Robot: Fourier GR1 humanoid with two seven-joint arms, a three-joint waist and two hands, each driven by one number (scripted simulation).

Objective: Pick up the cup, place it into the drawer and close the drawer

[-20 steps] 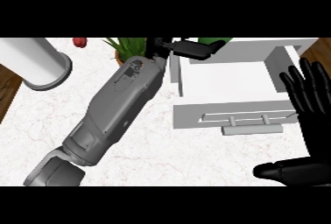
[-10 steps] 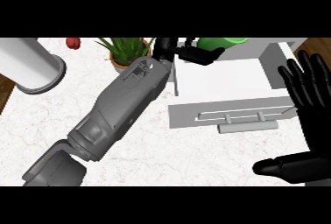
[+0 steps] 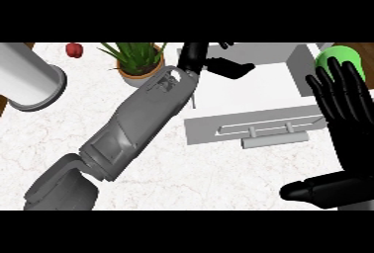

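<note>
The green cup (image 3: pixel 338 58) shows at the upper right, partly hidden behind the fingertips of my right hand (image 3: pixel 349 123). It appears just right of the open white drawer's (image 3: pixel 248 94) side wall; I cannot tell whether it is inside. My left hand (image 3: pixel 219 64) is over the drawer's back left corner, fingers relaxed and holding nothing, well apart from the cup. The right hand stands open at the right edge, fingers up, thumb low. The drawer's grey front panel with its bar handle (image 3: pixel 256 131) faces me.
A potted plant (image 3: pixel 136 62) stands just left of the left wrist. A grey cylinder (image 3: pixel 29 79) sits at the far left and a small red thing (image 3: pixel 73 49) at the back. My left forearm (image 3: pixel 139 128) crosses the marble counter diagonally.
The cup was at my left hand over the drawer; now it is apart from that hand, far to the right. The left hand has let go. The right hand has risen slightly.
</note>
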